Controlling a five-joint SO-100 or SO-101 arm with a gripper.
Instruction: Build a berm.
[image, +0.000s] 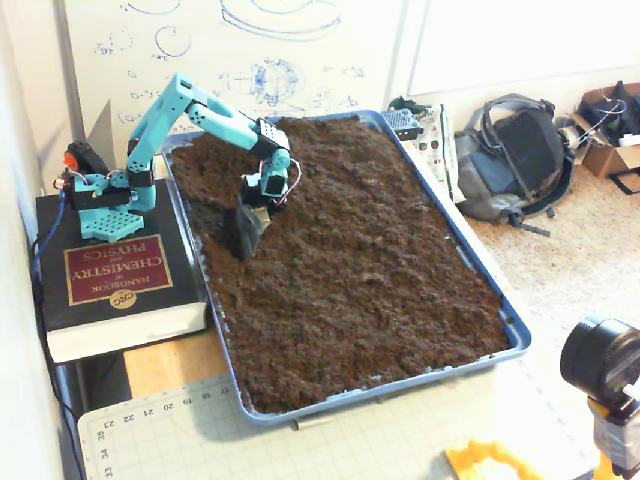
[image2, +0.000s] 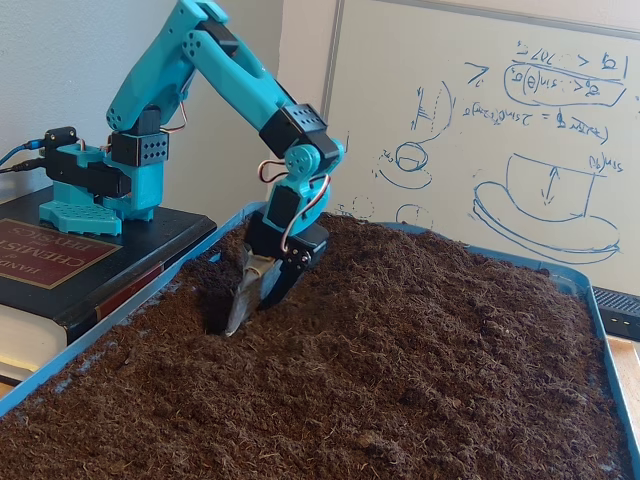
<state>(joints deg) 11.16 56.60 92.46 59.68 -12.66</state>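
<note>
Fixed view, low angle: my gripper (image2: 238, 318) digs its tip into the soil near the tray's (image2: 95, 335) left wall.
I cannot tell how far the jaws are parted; they hold nothing I can see. No clear berm rises yet just right of the gripper, along the middle of the tray. The arm's base sits on a thick book (image: 115, 275); a whiteboard (image2: 480, 120) stands behind, and a backpack (image: 515, 155) lies well clear.

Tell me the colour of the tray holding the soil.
Blue. The tray shows best in the fixed view from above, its rim framing the dark brown soil.
</note>
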